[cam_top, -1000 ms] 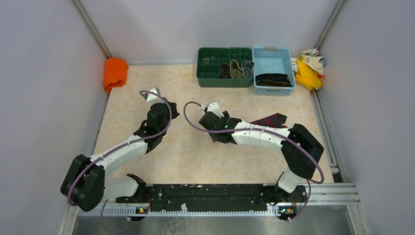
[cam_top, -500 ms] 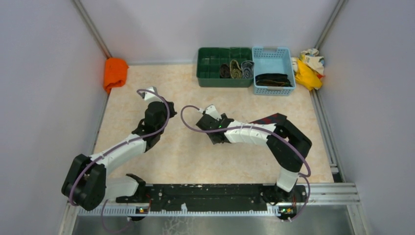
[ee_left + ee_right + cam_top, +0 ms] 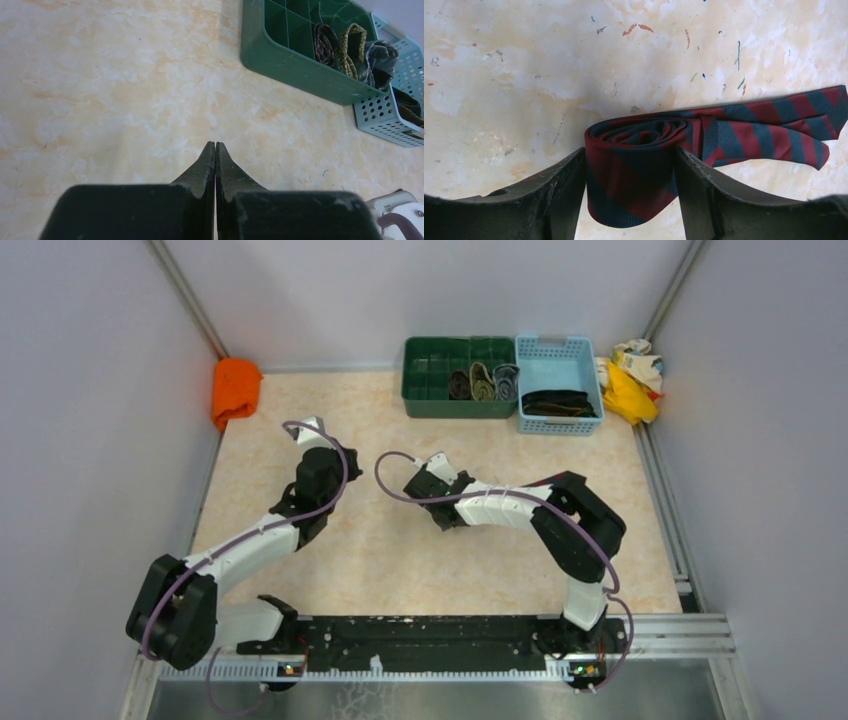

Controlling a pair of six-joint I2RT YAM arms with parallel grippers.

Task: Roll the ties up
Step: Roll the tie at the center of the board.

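My right gripper (image 3: 630,160) (image 3: 440,508) is closing on a dark red and navy tie (image 3: 639,165), rolled into a coil between the fingers. Its loose tail (image 3: 774,130) trails right on the table; in the top view only a bit of it (image 3: 548,483) shows behind the right arm. My left gripper (image 3: 215,146) (image 3: 352,452) is shut and empty, over bare table left of centre. Three rolled ties (image 3: 482,383) (image 3: 350,50) sit in the green divided tray (image 3: 430,390). Dark ties (image 3: 557,402) lie in the light blue basket (image 3: 558,350).
An orange cloth (image 3: 234,388) lies at the far left corner. Yellow-and-cream rags (image 3: 633,378) are piled at the far right, outside the basket. Grey walls close in left and right. The arm bases and rail (image 3: 430,640) run along the near edge.
The right arm has folded in and its elbow has swung left, covering more of the tie's tail. The right gripper stays near table centre. The left arm has barely moved.
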